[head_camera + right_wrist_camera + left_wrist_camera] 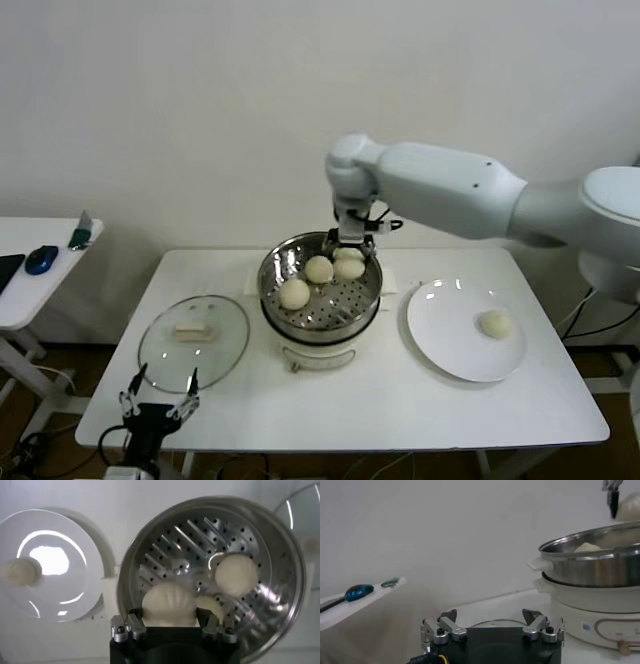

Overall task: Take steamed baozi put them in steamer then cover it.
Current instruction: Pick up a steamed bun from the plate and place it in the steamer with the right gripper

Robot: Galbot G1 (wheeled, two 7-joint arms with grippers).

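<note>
The steel steamer (268, 285) (200, 530) stands mid-table on its white pot base. My right gripper (350, 240) (170, 612) hangs over the steamer's far side, shut on a steamed baozi (169, 605) above the basket's rim. Two baozi (294, 293) (319, 268) lie on the perforated floor, and a third (210, 605) sits below the held one. One more baozi (495, 323) (19, 572) rests on the white plate (445, 335). The glass cover (225, 345) lies flat on the table's left. My left gripper (160, 385) (490, 615) waits open at the front-left edge, just before the cover.
A low side table at far left carries a blue mouse (41, 259) (358, 591) and a small green item (80, 237). The pot base (590, 605) has a control panel facing the front. A white wall stands behind the table.
</note>
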